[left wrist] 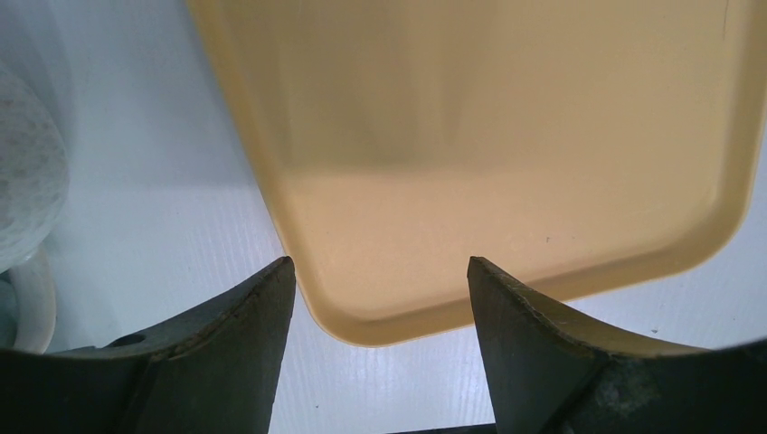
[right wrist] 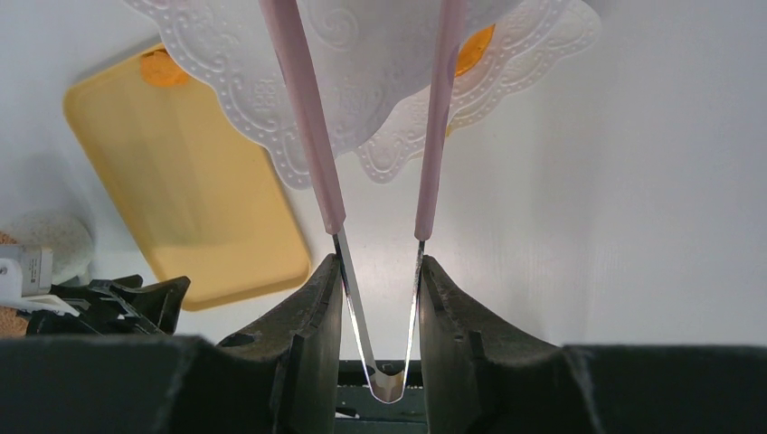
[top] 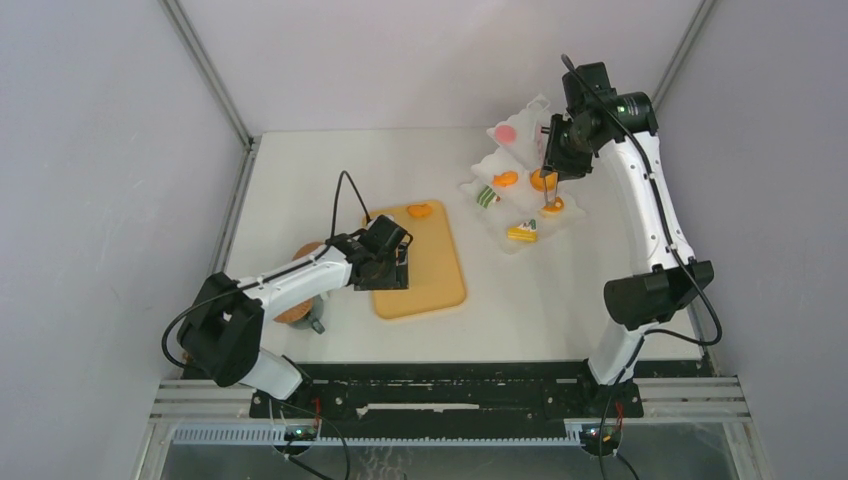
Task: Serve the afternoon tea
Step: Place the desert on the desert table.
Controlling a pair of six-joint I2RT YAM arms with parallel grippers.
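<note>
Toy pastries lie on white lace doilies (top: 470, 186) at the back right: a pink round (top: 506, 132), orange tarts (top: 505, 179), a green piece (top: 487, 196) and a yellow wedge (top: 522, 231). One more orange tart (top: 419, 211) sits on the tan board (top: 430, 280). My right gripper (top: 553, 165) is shut on the pink tongs (top: 548, 190) and holds them tips down over the doilies; in the right wrist view the gripper (right wrist: 380, 267) squeezes the tongs (right wrist: 307, 117), whose arms stay apart. My left gripper (top: 390, 270) hovers open and empty over the board's left corner (left wrist: 380, 271).
A mug (top: 318, 322) and cork coasters (top: 293, 313) sit under my left arm at the near left. The mug's speckled side (left wrist: 23, 172) shows at the left edge of the left wrist view. Walls close in the table on the left, back and right.
</note>
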